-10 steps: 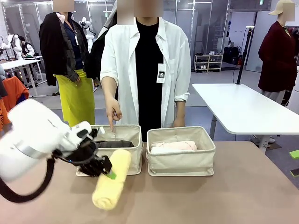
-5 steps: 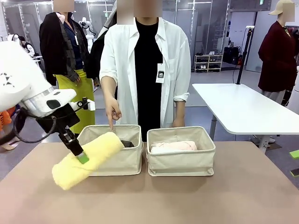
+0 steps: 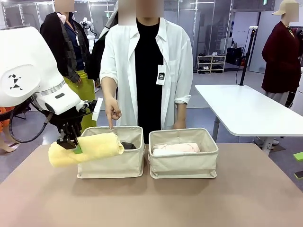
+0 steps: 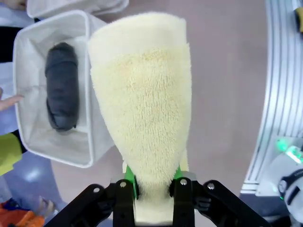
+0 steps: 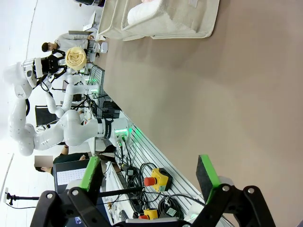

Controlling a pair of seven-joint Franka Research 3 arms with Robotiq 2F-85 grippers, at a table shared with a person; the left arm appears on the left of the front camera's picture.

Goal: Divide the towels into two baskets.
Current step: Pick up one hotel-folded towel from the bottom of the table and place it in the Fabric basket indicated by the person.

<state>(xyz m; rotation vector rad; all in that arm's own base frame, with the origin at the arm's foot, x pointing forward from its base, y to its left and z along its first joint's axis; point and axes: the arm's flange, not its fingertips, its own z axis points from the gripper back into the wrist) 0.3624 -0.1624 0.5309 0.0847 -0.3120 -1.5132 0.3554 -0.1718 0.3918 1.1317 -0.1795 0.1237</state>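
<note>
The yellow towel (image 3: 86,148) is being pinched by the left gripper (image 3: 72,143) in front of the left basket (image 3: 113,163); the right gripper (image 5: 149,176) is being held spread.

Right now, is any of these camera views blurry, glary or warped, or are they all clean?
Front view: evenly lit and sharp, with soft shadows under the baskets. Left wrist view: wide-angle stretch makes the pale yellow towel flare away from the left pincer, and its nearest end is slightly soft. Right wrist view: rolled sideways, bright background washed out beyond the right pincer.
</note>
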